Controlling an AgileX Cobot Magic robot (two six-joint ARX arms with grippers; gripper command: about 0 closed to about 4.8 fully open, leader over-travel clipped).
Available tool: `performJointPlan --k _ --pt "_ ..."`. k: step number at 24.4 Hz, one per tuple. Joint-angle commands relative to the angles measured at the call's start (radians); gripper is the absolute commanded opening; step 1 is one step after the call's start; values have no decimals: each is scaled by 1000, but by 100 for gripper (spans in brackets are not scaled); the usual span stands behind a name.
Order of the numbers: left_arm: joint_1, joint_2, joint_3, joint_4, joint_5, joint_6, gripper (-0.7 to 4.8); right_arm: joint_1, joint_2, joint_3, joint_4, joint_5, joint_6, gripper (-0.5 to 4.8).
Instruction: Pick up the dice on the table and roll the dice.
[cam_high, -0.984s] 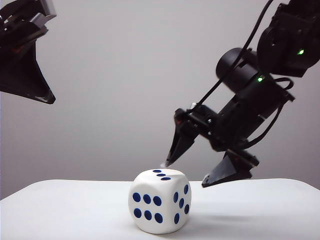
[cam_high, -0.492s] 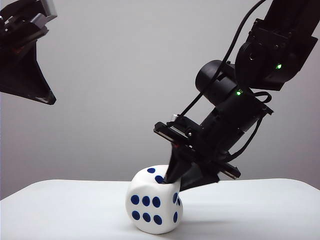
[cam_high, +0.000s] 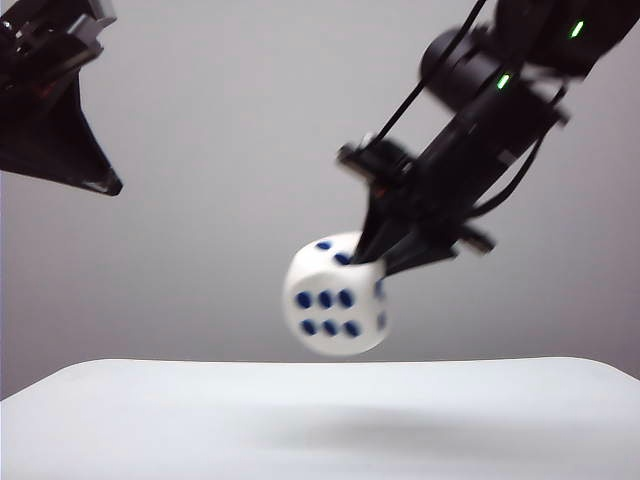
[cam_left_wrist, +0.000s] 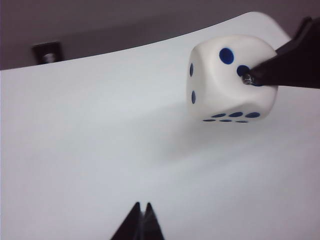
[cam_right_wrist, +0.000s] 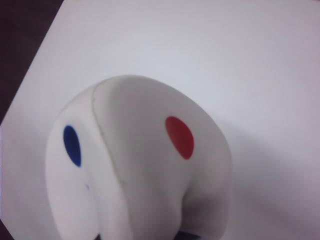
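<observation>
Between the right gripper's (cam_high: 378, 262) two black fingers (cam_left_wrist: 280, 70), one white dice (cam_high: 335, 296) is pinched at its upper corner, hanging clear above the single table (cam_high: 320, 420). Far off to the side, the left gripper (cam_left_wrist: 140, 222) holds nothing, fingertips pressed together.

In the exterior view the large white rounded cube with dark blue pips (cam_high: 335, 297) and the black right end effector (cam_high: 383, 262) are smeared by motion blur, but the contact between its fingertips and the cube can still be made out. The black left end effector (cam_high: 60, 150) is cut off by the picture's edge. The right wrist view crops the cube (cam_right_wrist: 135, 165) and hides the right fingers. The left wrist view shows only the tips of the left end effector (cam_left_wrist: 140, 227), pressed together.
</observation>
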Motion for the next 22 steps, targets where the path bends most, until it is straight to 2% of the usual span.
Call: performJointPlan --k 1,5,11,16,18,19,20,22 --pt "0 -1 5 84 124 32 -3 -8 -53 0 -145 30 -107 53" --pt "0 0 5 178 222 130 -4 -10 -103 0 -231 32 -192 53" --pt "0 1 5 209 220 134 -4 -14 -185 1 -227 45 -208 53" --pt "0 1 5 209 220 135 -4 -17 -303 12 -227 81 -291 50" --pt "0 1 5 209 220 135 -4 -17 -399 39 -223 72 -344 144" --pt "0 1 5 209 220 135 -4 -17 -468 66 -206 73 -365 365" --pt "0 1 5 209 220 135 -4 -17 -539 91 -153 85 -366 479" --pt "0 1 5 210 220 135 -3 -17 -608 109 -90 156 -370 479"
